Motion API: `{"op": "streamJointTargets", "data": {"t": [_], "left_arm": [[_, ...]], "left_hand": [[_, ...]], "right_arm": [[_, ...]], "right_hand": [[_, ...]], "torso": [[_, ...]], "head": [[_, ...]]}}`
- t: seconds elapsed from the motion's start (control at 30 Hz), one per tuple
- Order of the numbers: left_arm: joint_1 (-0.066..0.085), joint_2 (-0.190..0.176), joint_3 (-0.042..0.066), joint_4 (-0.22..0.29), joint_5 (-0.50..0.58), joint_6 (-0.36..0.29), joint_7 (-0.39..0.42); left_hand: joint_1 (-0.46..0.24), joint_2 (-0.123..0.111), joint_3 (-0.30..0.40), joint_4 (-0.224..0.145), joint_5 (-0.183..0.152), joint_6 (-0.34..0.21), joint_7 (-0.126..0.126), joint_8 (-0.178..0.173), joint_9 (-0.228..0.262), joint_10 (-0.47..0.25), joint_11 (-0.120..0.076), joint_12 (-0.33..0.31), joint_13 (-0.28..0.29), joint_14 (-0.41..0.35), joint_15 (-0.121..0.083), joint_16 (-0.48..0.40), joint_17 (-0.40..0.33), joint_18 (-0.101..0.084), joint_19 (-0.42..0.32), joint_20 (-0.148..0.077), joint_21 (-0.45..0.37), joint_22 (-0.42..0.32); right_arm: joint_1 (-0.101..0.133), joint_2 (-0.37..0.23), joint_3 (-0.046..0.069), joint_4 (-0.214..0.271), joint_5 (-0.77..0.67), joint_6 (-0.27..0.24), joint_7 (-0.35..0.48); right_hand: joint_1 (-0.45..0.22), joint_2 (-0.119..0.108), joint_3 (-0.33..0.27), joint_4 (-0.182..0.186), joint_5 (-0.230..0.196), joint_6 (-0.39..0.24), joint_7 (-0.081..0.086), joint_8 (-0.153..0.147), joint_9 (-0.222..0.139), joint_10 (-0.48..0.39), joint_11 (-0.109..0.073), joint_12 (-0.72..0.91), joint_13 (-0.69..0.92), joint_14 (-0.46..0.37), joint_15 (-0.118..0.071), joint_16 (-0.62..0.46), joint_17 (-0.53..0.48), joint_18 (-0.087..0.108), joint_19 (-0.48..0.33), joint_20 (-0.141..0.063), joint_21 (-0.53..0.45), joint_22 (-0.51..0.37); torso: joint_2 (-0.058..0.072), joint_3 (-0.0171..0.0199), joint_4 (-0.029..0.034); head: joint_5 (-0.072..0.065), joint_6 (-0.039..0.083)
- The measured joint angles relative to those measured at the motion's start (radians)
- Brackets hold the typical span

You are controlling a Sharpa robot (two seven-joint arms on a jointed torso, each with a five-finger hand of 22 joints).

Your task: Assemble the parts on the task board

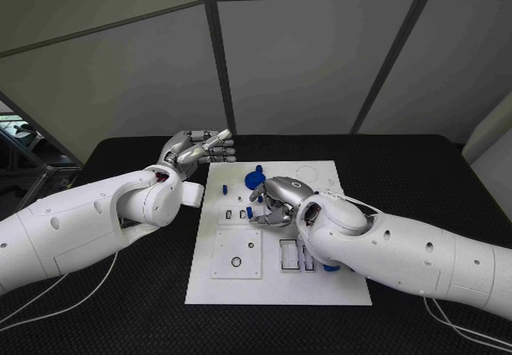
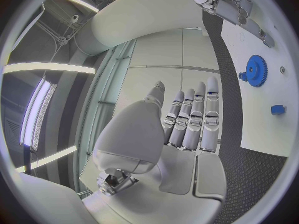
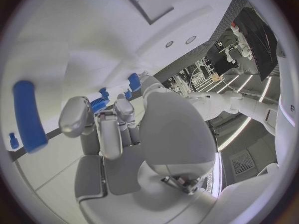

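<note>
Toothed blue gear [image 1: 254, 178] on flat white task board [image 1: 320, 285]

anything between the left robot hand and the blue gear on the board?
Nothing visible. The left robot hand hovers off the task board's far left corner, fingers apart and holding nothing. The blue gear lies just to the right of that hand, on bare board. The right robot hand works nearer the robot.

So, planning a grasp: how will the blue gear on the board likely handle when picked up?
The blue gear looks like stiff, light plastic. Lying flat on the task board, it probably won't roll, though its thin toothed rim leaves little to pinch.
</note>
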Motion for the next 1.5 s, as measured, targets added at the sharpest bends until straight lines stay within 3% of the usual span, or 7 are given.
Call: {"op": "streamJointTargets", "data": {"t": [0.47, 0.77, 1.03, 1.1, 1.2, 1.37, 1.5], "left_arm": [[0.000, -0.006, 0.000, -0.008, 0.000, 0.000, -0.001], [0.000, -0.015, 0.000, -0.032, -0.073, 0.009, -0.070], [0.006, -0.029, 0.000, -0.020, -0.298, 0.144, -0.340], [0.011, -0.027, 0.000, -0.013, -0.365, 0.189, -0.417], [0.015, -0.017, 0.000, -0.007, -0.475, 0.252, -0.529], [0.029, 0.021, -0.003, -0.013, -0.656, 0.348, -0.678], [0.048, 0.063, -0.020, -0.029, -0.763, 0.407, -0.757]], "left_hand": [[0.000, 0.000, 0.000, 0.000, 0.000, 0.000, 0.000, 0.000, 0.000, -0.004, 0.004, 0.000, 0.000, 0.000, 0.000, 0.000, 0.005, 0.000, 0.000, 0.000, 0.000, -0.001], [-0.084, -0.012, -0.047, 0.034, -0.005, 0.063, -0.045, 0.035, 0.010, 0.167, -0.058, 0.101, 0.057, 0.230, -0.082, 0.189, 0.116, 0.000, 0.190, -0.073, 0.141, 0.070], [-0.164, 0.020, -0.089, 0.137, -0.009, 0.066, -0.081, 0.113, 0.031, 0.166, -0.101, 0.367, 0.264, 0.231, -0.126, 0.739, 0.570, -0.001, 0.259, -0.121, 0.517, 0.407], [-0.161, 0.026, -0.109, 0.165, -0.009, 0.041, -0.083, 0.152, 0.045, 0.111, -0.101, 0.482, 0.351, 0.288, -0.131, 0.988, 0.812, -0.094, 0.288, -0.123, 0.672, 0.590], [-0.172, 0.037, -0.151, 0.183, -0.009, 0.001, -0.094, 0.243, 0.088, 0.026, -0.102, 0.682, 0.490, 0.359, -0.129, 1.222, 1.056, -0.093, 0.331, -0.126, 0.835, 0.797], [-0.197, 0.058, -0.194, 0.182, -0.023, -0.006, -0.118, 0.404, 0.179, 0.041, -0.138, 0.913, 0.652, 0.377, -0.159, 1.356, 1.119, -0.094, 0.404, -0.143, 0.982, 1.010], [-0.207, 0.053, -0.224, 0.185, -0.031, -0.024, -0.126, 0.458, 0.216, 0.051, -0.139, 0.969, 0.702, 0.377, -0.159, 1.364, 1.119, -0.095, 0.408, -0.147, 0.993, 1.031]], "right_arm": [[0.001, -0.094, 0.003, 0.118, 0.058, -0.107, 0.111], [0.024, -0.221, 0.051, 0.202, 0.253, -0.091, 0.216], [0.084, -0.328, 0.067, 0.206, 0.518, -0.064, 0.257], [0.092, -0.346, 0.071, 0.199, 0.563, -0.061, 0.263], [0.102, -0.368, 0.079, 0.179, 0.617, -0.058, 0.273], [0.109, -0.394, 0.083, 0.141, 0.668, -0.058, 0.283], [0.111, -0.394, 0.084, 0.119, 0.673, -0.055, 0.285]], "right_hand": [[0.045, 0.022, -0.088, 0.031, 0.050, -0.033, 0.003, 0.024, 0.003, -0.004, 0.004, 0.014, -0.003, -0.001, 0.006, 0.000, 0.000, 0.000, -0.003, 0.004, 0.000, 0.007], [0.095, 0.072, -0.076, 0.014, 0.095, 0.017, -0.010, 0.061, 0.008, -0.057, -0.006, -0.035, -0.070, -0.001, 0.006, -0.058, 0.000, 0.032, -0.057, 0.001, -0.066, -0.097], [0.106, 0.082, -0.080, 0.004, 0.113, 0.031, -0.014, 0.080, 0.010, -0.101, -0.014, -0.092, -0.142, 0.001, 0.000, -0.104, -0.033, 0.032, -0.080, -0.009, -0.119, -0.167], [0.105, 0.082, -0.084, 0.000, 0.113, 0.031, -0.014, 0.081, 0.008, -0.128, -0.015, -0.130, -0.187, -0.001, -0.002, -0.124, -0.057, 0.047, -0.096, -0.008, -0.141, -0.197], [0.105, 0.082, -0.084, 0.000, 0.113, 0.031, -0.014, 0.081, 0.006, -0.148, -0.016, -0.166, -0.230, -0.001, -0.002, -0.146, -0.083, 0.047, -0.101, -0.012, -0.165, -0.227], [0.105, 0.082, -0.084, 0.000, 0.113, 0.031, -0.014, 0.085, 0.006, -0.148, -0.016, -0.173, -0.245, -0.001, -0.002, -0.151, -0.090, 0.047, -0.101, -0.012, -0.170, -0.234], [0.105, 0.082, -0.087, -0.003, 0.113, 0.031, -0.014, 0.085, 0.003, -0.159, -0.015, -0.193, -0.266, -0.001, -0.002, -0.172, -0.112, 0.047, -0.116, -0.012, -0.194, -0.264]], "torso": [[-0.002, -0.0010, -0.0001], [-0.013, -0.0010, -0.0025], [-0.040, 0.0026, -0.0055], [-0.046, 0.0034, -0.0060], [-0.056, 0.0048, -0.0067], [-0.071, 0.0070, -0.0067], [-0.079, 0.0074, -0.0076]], "head": [[0.000, 0.013], [0.007, 0.022], [0.027, 0.015], [0.029, 0.011], [0.032, 0.004], [0.035, -0.008], [0.035, -0.014]]}}
